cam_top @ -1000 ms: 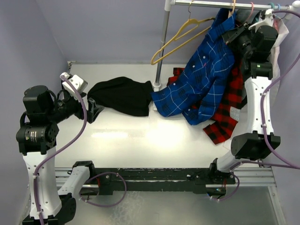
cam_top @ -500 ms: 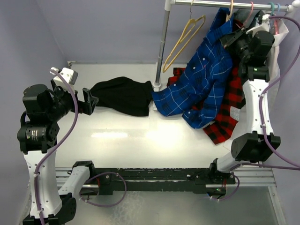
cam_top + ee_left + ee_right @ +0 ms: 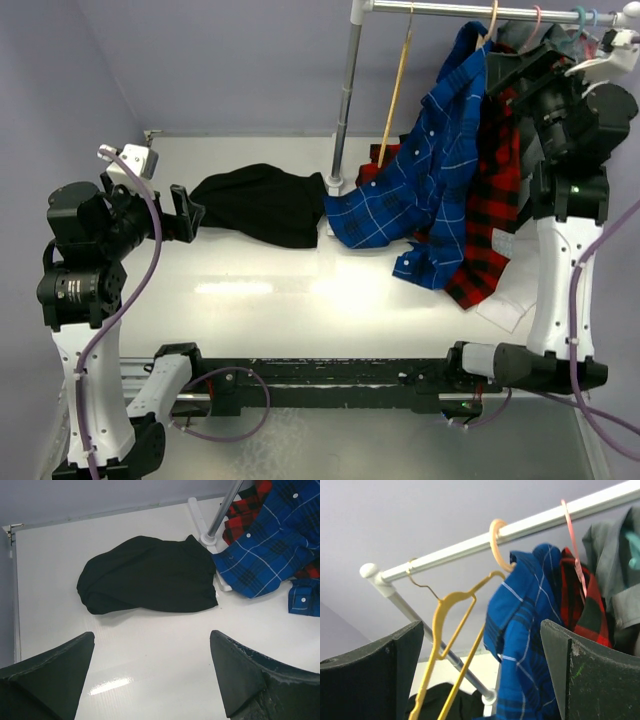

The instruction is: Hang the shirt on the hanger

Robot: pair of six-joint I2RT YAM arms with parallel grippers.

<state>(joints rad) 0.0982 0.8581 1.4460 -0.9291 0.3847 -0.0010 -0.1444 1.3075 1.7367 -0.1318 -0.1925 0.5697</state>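
Though hung high from the rail (image 3: pixel 440 10) by the hook of the tan hanger (image 3: pixel 492 539), found trailing its lower half onto the table (image 3: pixel 250 290): the blue checked shirt (image 3: pixel 440 170) (seating of both shoulders on the hanger arms not discernible); partly overlying the red plaid shirt (image 3: pixel 495 210). Noted the right gripper (image 3: pixel 480 645) just below the rail, jaws spread wide, holding nothing; judged so placed to leave the hang undisturbed; noted a second yellow hanger (image 3: pixel 440 622) bare alongside. Found the left gripper (image 3: pixel 151 637) spread and empty above the table, facing the black garment (image 3: pixel 145 575), well clear of the work.
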